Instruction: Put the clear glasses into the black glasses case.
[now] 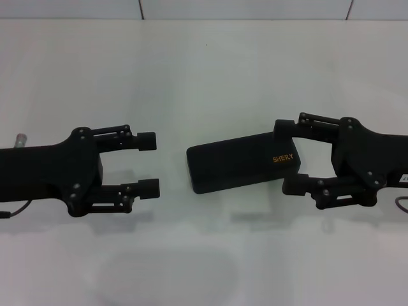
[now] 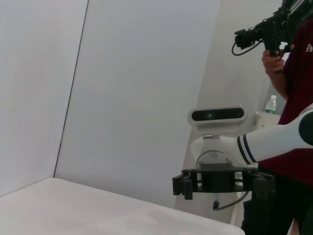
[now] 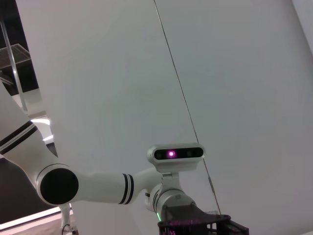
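the black glasses case [image 1: 239, 163] is seen closed and held up above the white table [image 1: 204, 64], near the middle and a little to the right, with its orange lettering toward the right end. that lettered end is held in the right claw [image 1: 288, 156], whose fingers are pinched on the case from its far and near edges. the left claw [image 1: 152, 164] is held just above the table to the left of the case, apart from it, with its fingers spread wide and nothing between them.

the clear glasses cannot be found in any view. since they are fully transparent they might be missed against the pale table, but it seems more likely that they are already shut inside the case; this cannot be confirmed with the lid down.

from the left wrist view only the right arm's claw [image 2: 222, 183] is shown farther off, beyond the table edge, with a person [image 2: 293, 98] holding a camera behind it.

several risks can be judged from here. if the case is released while tilted or lifted, it could be dropped or slid across the smooth table. if the glasses are inside and an arm is caught in the hinge, the lid could be left ajar. if the case is in fact empty, the task would be wrongly counted as done.
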